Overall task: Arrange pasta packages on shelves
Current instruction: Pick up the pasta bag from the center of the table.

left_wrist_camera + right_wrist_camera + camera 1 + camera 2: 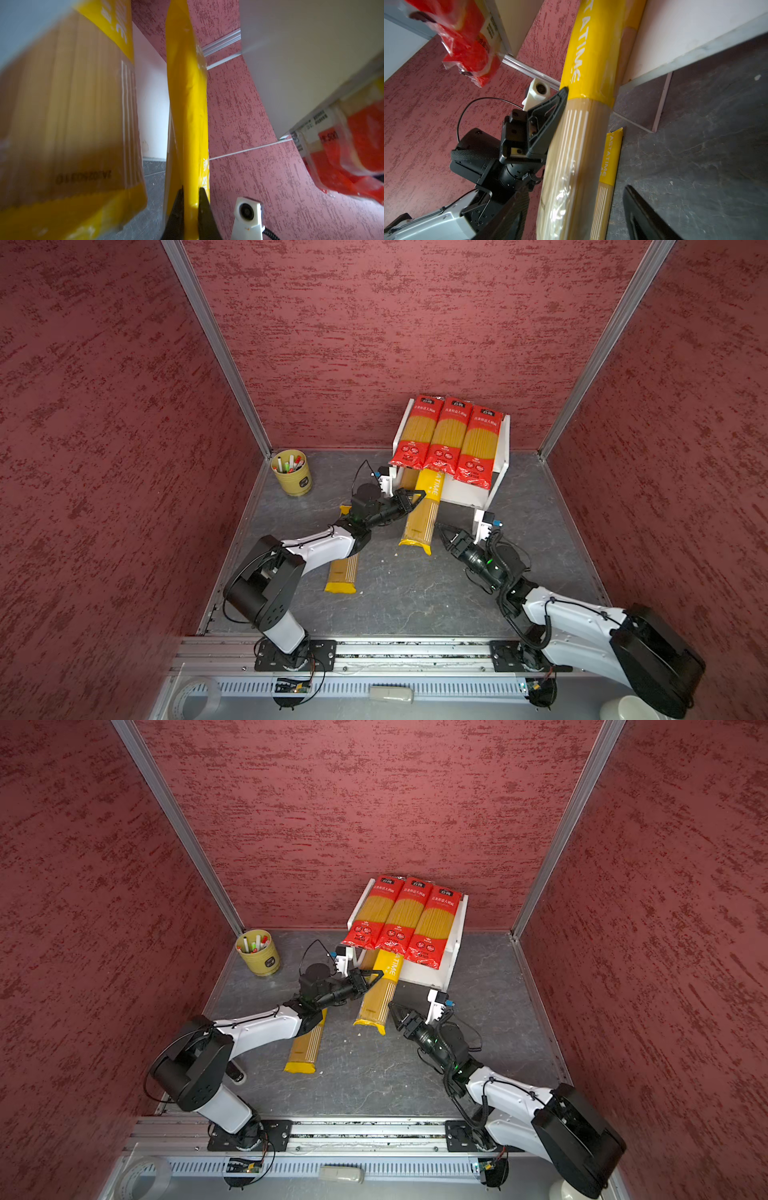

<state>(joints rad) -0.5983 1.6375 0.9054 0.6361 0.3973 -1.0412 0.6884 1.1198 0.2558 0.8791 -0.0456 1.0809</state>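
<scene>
Three red pasta packages [446,437] [401,917] lie side by side on the top board of the white shelves [465,491] [424,975]. One yellow package [422,516] [378,998] [583,124] reaches out of the lower shelf, held above the floor. My left gripper [413,497] [370,979] [191,192] is shut on its side edge. My right gripper [444,535] [395,1013] [575,191] stands open at its lower end, the bag showing between the fingers. A second yellow package [409,479] lies inside the lower shelf. A third [343,572] [305,1048] lies flat on the floor under my left arm.
A yellow cup of markers [291,472] [258,952] stands in the back left corner. Red walls close in three sides. A tape roll [195,697] lies below the front rail. The rack's thin leg [662,104] stands close to my right gripper.
</scene>
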